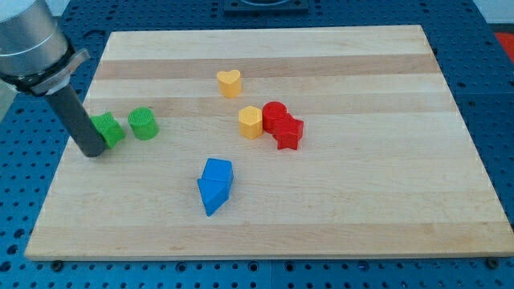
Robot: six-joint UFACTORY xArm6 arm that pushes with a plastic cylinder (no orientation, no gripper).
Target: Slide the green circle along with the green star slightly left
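My tip [93, 152] rests low, the rod leaning toward the view's upper left.

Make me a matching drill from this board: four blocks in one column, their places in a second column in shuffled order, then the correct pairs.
Column one:
1. green star
2. yellow heart
3. red star
4. blue blocks

Column two:
A. nearest the view's bottom, near the board's middle
B. nearest the view's top
C. right beside my tip, at the view's left
D. right of the yellow hexagon, pressed against the red circle

Pairs: 1-C, 2-B, 3-D, 4-A

The green circle sits just right of the green star.
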